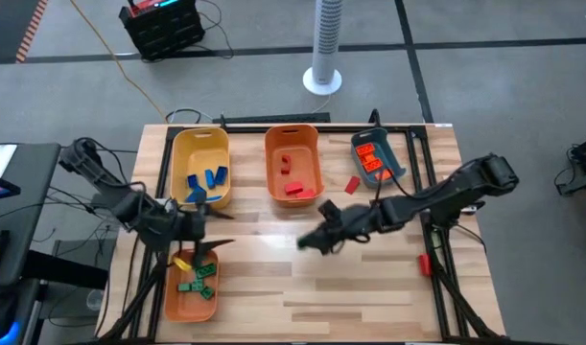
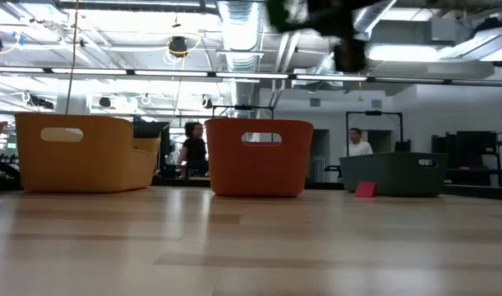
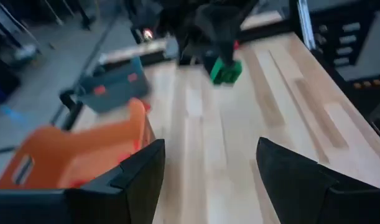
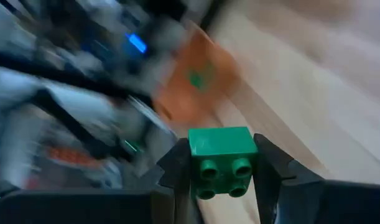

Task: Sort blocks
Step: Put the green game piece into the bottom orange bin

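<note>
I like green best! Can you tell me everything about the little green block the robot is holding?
The green block is a small, shiny plastic brick with round studs on the face turned toward the wrist camera. It sits squeezed between the two dark fingers of the right end effector, lifted above the wooden table, near its middle. Only those fingers touch it.

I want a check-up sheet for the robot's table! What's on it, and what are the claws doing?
Surface: wooden table, mostly bare in the middle.
Job's things: blue blocks in the yellow bin; red blocks in the orange bin; orange blocks in the teal bin; green blocks in the front orange bin; a loose red block.
Clutter: nothing seen.
Grippers: right claw shut on a green block; left claw open, empty.
Cables: loose ones beside the table.
Surroundings: standing fan, people far behind.
</note>
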Robot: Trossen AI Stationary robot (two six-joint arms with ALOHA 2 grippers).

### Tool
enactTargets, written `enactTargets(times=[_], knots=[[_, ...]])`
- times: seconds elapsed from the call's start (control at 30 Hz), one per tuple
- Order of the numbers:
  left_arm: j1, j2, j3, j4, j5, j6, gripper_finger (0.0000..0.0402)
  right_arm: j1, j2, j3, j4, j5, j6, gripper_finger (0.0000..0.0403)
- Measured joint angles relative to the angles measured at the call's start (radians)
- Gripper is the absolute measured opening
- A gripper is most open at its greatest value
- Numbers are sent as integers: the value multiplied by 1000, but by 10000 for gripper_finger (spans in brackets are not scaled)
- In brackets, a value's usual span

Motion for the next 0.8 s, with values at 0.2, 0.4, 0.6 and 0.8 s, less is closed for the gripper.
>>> enactTargets(times=[0.2,0.4,0.6,0.8], knots=[[85,55,0,241,12,123,245,-77,54,17,320,5,-7,127],[172,109,1,369,82,135,245,-82,141,129,353,-7,-7,127],[209,157,26,367,187,110,245,-90,216,236,359,-42,-10,127],[218,175,50,368,266,113,245,-103,214,249,356,-53,-21,127]])
